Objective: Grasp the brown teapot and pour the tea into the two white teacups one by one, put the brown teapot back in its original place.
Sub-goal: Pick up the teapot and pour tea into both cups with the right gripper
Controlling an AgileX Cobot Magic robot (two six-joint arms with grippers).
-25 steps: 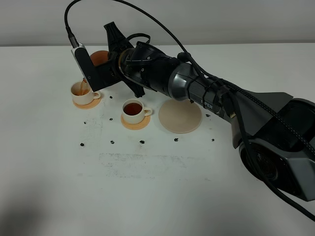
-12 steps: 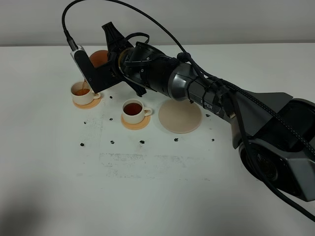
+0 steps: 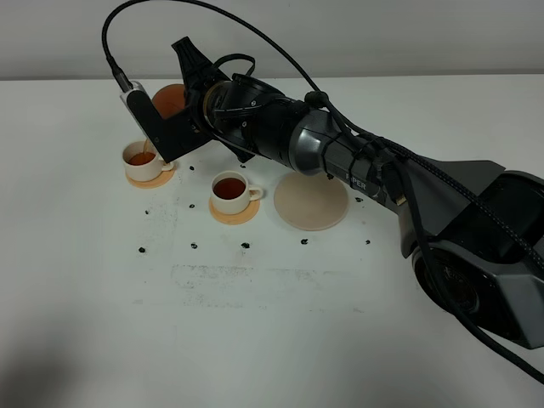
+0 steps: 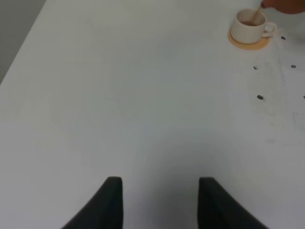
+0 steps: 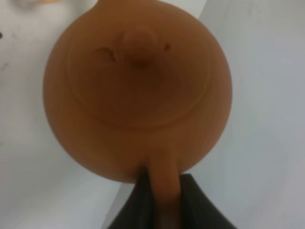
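Note:
The brown teapot hangs tilted above the back left of the table, spout toward the left white teacup. My right gripper is shut on its loop handle; the right wrist view shows the teapot's lid and body with the dark fingers clamped on the handle. A thin stream of tea runs into the left cup, seen in the left wrist view. The second white teacup holds tea. The beige disc lies bare. My left gripper is open and empty over bare table.
Each cup stands on a small orange coaster. Small dark specks dot the white table around the cups and disc. The right arm spans the table from the right, above the disc's back edge.
The teapot and right wrist have stayed about where they were. The left cup now shows more dark tea. The second cup and disc have not moved.

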